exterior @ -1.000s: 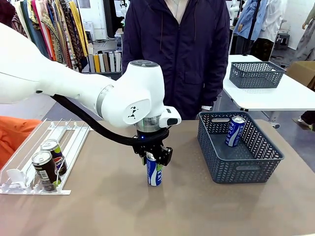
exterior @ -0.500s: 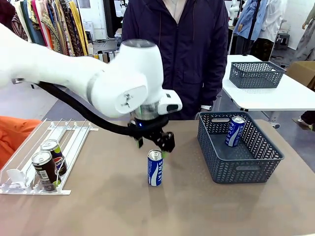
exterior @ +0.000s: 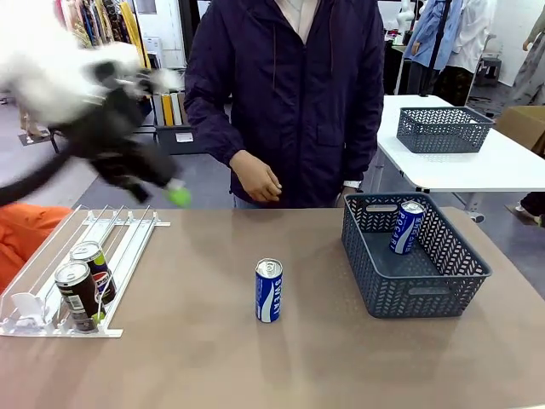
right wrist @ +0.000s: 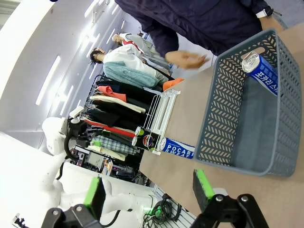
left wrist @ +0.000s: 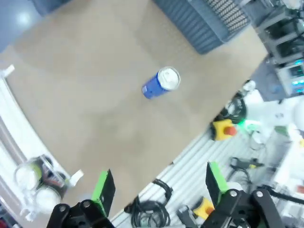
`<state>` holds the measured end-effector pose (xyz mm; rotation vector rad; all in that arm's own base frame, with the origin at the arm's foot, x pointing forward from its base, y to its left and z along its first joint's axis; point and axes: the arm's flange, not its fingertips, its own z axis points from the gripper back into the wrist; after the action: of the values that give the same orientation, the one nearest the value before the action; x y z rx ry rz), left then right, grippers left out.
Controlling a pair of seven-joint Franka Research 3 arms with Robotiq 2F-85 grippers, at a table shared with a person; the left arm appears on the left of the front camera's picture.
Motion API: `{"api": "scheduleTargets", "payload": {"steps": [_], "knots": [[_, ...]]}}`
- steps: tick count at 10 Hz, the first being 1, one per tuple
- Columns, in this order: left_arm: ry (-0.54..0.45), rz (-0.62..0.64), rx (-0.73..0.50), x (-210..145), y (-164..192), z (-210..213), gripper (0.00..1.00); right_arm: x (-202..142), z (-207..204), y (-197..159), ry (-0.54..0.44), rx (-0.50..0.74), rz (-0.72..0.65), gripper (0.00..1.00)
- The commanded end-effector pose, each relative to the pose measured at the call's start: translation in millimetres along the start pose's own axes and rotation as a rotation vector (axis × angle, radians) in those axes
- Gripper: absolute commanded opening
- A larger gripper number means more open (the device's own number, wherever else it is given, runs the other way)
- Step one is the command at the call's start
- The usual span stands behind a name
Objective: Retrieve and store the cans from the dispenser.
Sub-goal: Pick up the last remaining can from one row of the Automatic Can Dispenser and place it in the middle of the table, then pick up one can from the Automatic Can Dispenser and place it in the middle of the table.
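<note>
**Both pincers spread; one blue can stands alone mid-bench**

In its own wrist view the left pincer [left wrist: 159, 183] has its two green-padded fingers [left wrist: 103, 189] wide apart, with nothing between them. It looks down on the bench [left wrist: 85, 80] from well above. From the front it is a blur at ten o'clock of the picture, over the far end of the rack [exterior: 128, 243], touching nothing.

The right pincer [right wrist: 147, 187] is also spread and empty. It is clear of the bench, and the basket [right wrist: 223, 118] lies ahead of it at one o'clock.

A blue can [exterior: 268, 290] stands upright at the centre of the bench, apart from everything else. The rack lies at nine o'clock of that can, along the bench's edge. At the rack's near end, by the white tabs, two cans sit touching. The dark can [exterior: 78, 294] is the nearer one, and the Pepsi can [exterior: 95, 266] is just behind it at one o'clock.

At three o'clock of the blue can sits the dark grey basket. A second blue can [exterior: 406, 227] inside it leans against the far wall.

At twelve o'clock a person stands at the far edge in a dark jacket, with one hand [exterior: 255, 181] held in the air above the bench edge.
</note>
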<state>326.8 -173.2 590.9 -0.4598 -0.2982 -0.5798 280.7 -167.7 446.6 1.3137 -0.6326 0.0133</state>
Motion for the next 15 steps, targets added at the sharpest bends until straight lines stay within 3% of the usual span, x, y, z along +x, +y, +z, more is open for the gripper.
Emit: {"api": "scheduleTargets", "payload": {"steps": [1,2,5,7,8,9,15], "knots": [[-0.020,0.131,-0.156,-41.7,87.5,44.1,1.00,4.6,-1.8,3.3,-0.022,0.021,0.005,1.00],[-0.085,0.241,-0.185,-63.9,122.9,64.7,1.00,4.6,-1.8,3.3,-0.022,0.021,0.005,1.00],[-0.299,0.369,-0.521,-147.0,232.5,88.4,1.00,4.6,-1.8,3.3,-0.022,0.021,0.005,1.00],[-0.469,0.458,-0.604,-198.4,262.3,76.0,1.00,4.6,-1.8,3.3,-0.022,0.021,0.005,1.00],[-0.492,0.480,-0.506,-210.7,264.9,69.4,1.00,4.6,-1.8,3.3,-0.022,0.021,0.005,1.00],[-0.395,0.466,-0.546,-195.6,263.4,89.9,1.00,4.6,-1.8,3.3,-0.022,0.021,0.005,1.00],[-0.395,0.466,-0.546,-195.6,263.4,89.9,1.00,4.6,-1.8,3.3,-0.022,0.021,0.005,1.00]]}}
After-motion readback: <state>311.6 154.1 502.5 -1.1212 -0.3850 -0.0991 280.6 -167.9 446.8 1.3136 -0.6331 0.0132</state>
